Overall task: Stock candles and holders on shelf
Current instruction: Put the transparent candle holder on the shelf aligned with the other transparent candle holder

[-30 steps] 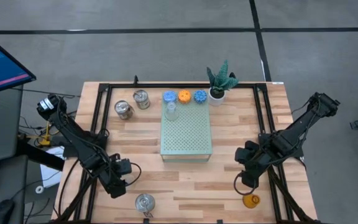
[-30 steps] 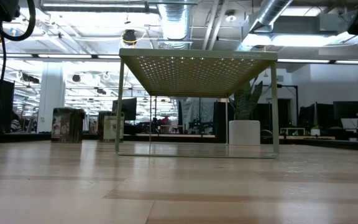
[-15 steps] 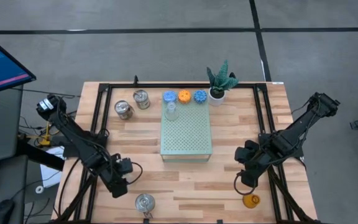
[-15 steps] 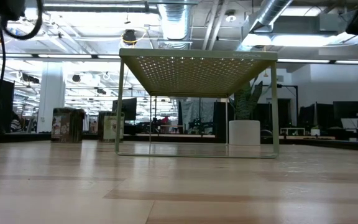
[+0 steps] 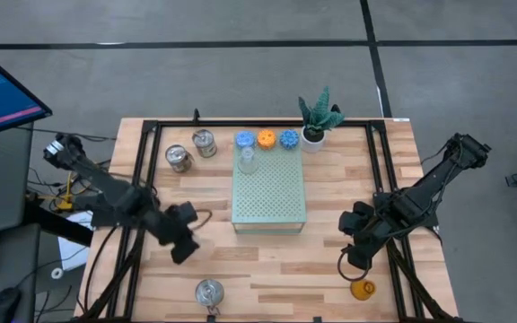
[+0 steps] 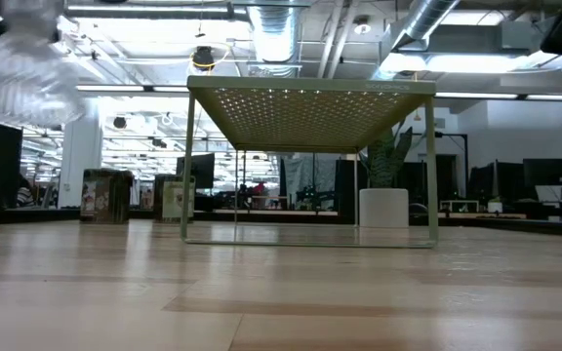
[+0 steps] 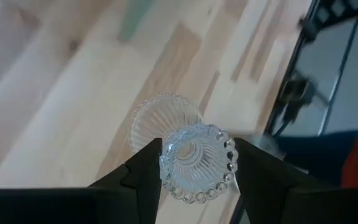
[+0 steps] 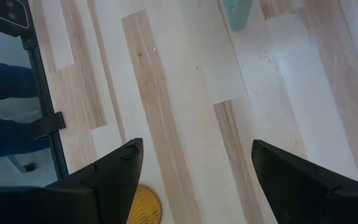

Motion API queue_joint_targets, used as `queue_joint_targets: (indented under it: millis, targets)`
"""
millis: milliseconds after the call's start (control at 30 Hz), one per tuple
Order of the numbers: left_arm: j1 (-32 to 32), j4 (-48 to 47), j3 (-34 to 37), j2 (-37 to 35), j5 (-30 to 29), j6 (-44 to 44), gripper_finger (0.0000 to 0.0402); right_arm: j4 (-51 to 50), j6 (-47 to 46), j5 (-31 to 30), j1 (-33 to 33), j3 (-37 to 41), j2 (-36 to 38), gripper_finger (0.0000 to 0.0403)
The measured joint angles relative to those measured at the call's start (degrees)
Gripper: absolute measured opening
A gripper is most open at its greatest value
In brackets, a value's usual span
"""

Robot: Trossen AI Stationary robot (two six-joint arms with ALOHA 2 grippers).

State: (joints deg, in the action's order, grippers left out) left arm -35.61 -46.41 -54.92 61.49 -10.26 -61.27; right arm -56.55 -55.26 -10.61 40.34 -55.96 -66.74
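My left gripper [image 5: 184, 244] hangs over the table's near left part, shut on a clear ribbed glass holder [image 7: 194, 158], which shows blurred and high up in the low view [image 6: 22, 78]. My right gripper [image 5: 353, 260] stands open near the right front, just on the far side of the amber glass holder [image 5: 362, 289], which stands on the table. The mint-green shelf [image 5: 269, 202] stands mid-table on its thin legs with another clear holder [image 5: 248, 161] on its far left corner. Two blue candles [image 5: 245, 140] [image 5: 289, 139] and an orange one [image 5: 266, 139] sit on the shelf's far edge. My left gripper pinches the holder's beaded round end [image 7: 219, 180] between its two fingers [image 7: 143, 174], one on each side. The fingers slant down from the near left. The holder is lifted clear of the table, its ribbed body [image 7: 157, 121] pointing away past the fingertips.
Two silver tins [image 5: 179, 159] [image 5: 204, 143] stand at the far left, and another one [image 5: 209, 292] stands at the near edge. A potted plant [image 5: 317, 121] stands at the far right of the candles. Black frame rails run along the table's sides.
My left gripper has risen and swung toward the table's right and far side, nearer the shelf, carrying the clear holder with it. The holder now shows high up in the low view.
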Motion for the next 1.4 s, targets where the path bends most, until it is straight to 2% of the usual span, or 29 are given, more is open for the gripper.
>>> queue_joint_targets:
  millis: [167, 400, 600, 867, 1100, 1400]
  targets:
    - [5.5, -0.4, -4.6, -3.1, 0.0, 3.3, 0.0167, 0.0, 0.1, 0.0, -0.3, 0.0, 0.0, 0.029]
    - [13.4, 0.1, -13.2, -2.5, 0.0, 10.8, 0.0168, 0.0, 0.1, 0.0, -1.8, 0.0, 0.0, 0.029]
    - [21.6, 1.3, -18.3, 1.8, 2.4, 19.4, 0.0169, 0.0, 0.3, 0.0, -3.3, 0.0, 0.0, 0.029]
    - [30.6, 3.3, -22.2, 11.9, 7.5, 29.2, 0.0169, 0.0, 0.3, 0.0, -4.5, 0.0, 0.0, 0.029]
    - [33.8, 4.0, -28.0, 20.2, 7.1, 34.2, 0.017, 0.0, 0.3, 0.0, -4.5, 0.0, 0.0, 0.029]
    - [34.4, 4.5, -32.9, 27.0, 4.7, 34.5, 0.017, 0.0, 0.3, 0.0, -4.5, 0.0, 0.0, 0.029]
